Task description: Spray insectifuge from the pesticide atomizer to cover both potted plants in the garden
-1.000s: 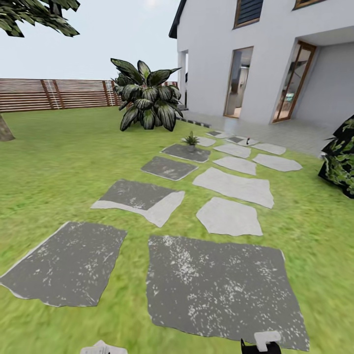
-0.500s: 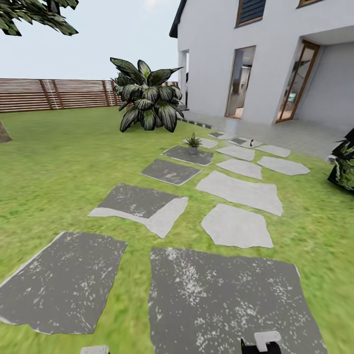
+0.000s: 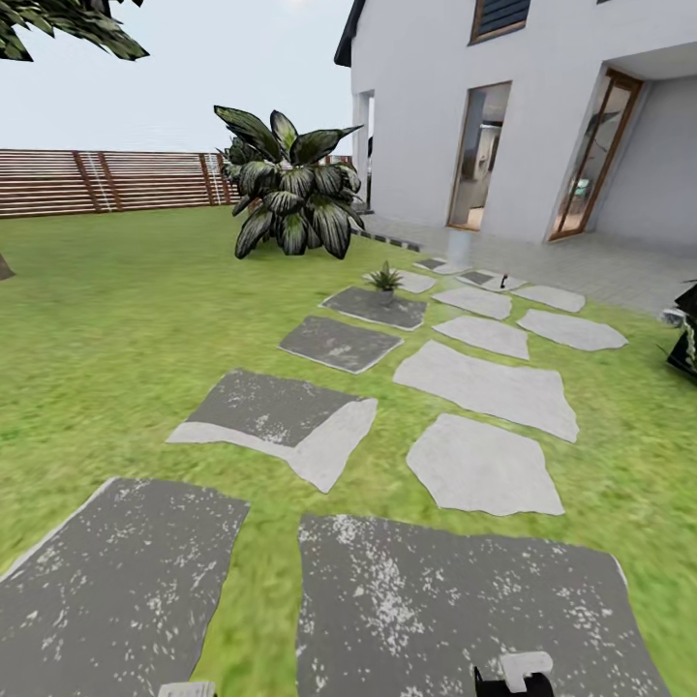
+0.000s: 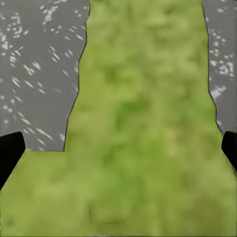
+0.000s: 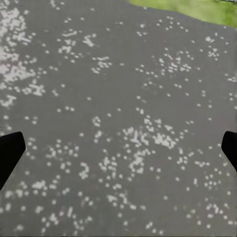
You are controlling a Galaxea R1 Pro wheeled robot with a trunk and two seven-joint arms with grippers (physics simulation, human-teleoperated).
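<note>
The pesticide atomizer (image 3: 503, 283) is a tiny dark bottle standing far off on a pale slab near the house terrace. A small spiky green plant in a little grey pot (image 3: 385, 282) stands on a dark slab to its left; I cannot tell whether it is one of the potted plants. My left gripper (image 4: 118, 153) is open over a grass strip between two slabs, its dark fingertips (image 4: 10, 155) wide apart. My right gripper (image 5: 118, 150) is open and empty above a speckled grey slab. Both gripper tops peek in at the head view's lower edge.
Irregular grey stepping slabs (image 3: 489, 387) run across the lawn toward the white house (image 3: 503, 106). A big broad-leaved dark shrub (image 3: 290, 189) stands at the house corner, a slatted wooden fence (image 3: 106, 181) behind. Dark foliage (image 3: 685, 339) shows at the right edge.
The whole head view has shifted: the camera has moved forward along the slabs, so the near slabs look larger and the dark foliage at the right has slid almost out of view.
</note>
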